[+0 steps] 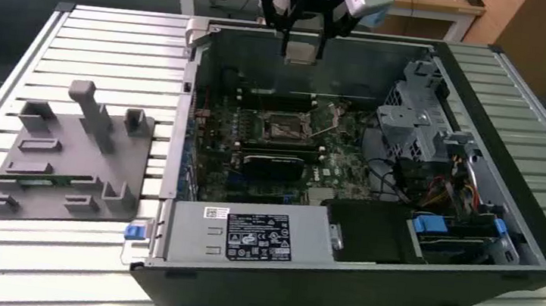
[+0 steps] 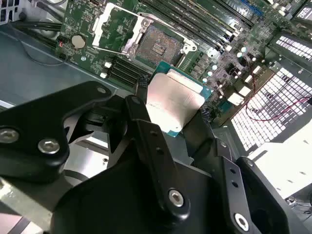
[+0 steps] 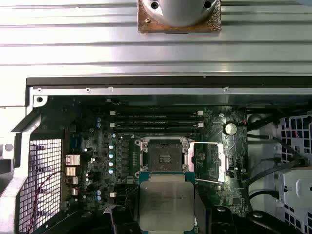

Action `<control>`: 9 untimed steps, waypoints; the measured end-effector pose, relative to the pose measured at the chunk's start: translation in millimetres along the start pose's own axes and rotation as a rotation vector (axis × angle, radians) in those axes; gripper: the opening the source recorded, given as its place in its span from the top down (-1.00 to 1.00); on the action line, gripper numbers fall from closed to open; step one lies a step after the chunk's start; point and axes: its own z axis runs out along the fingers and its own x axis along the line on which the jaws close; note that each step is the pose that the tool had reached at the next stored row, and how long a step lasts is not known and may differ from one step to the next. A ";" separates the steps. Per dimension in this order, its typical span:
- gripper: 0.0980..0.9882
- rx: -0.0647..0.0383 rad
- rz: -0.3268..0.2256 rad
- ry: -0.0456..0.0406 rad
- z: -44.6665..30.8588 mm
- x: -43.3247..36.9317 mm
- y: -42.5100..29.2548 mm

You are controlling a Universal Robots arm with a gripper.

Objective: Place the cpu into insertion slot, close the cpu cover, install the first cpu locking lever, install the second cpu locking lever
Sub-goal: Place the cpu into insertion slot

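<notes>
Presently, the cpu, a flat square chip with a pale tan-silver metal face on a teal-edged board, is pinched by its edges in the black end effector. It is held in the air over the green motherboard, well apart from the insertion slot, a square socket with a dark centre.

In both wrist views the cpu cover, a thin silver metal frame, is seen swung open beside the socket.

In the exterior view the open black computer case is seen on the slatted aluminium bench, with a grey moulded fixture plate at the exterior view's left. A white-and-black printed label is carried on the silver power supply box; its writing cannot be read.
</notes>
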 end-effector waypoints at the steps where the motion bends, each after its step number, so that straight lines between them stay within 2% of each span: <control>1: 0.00 0.000 0.000 0.0000 0.0 0.0 0.0; 9: 0.00 0.000 0.000 0.0000 0.0 0.0 0.0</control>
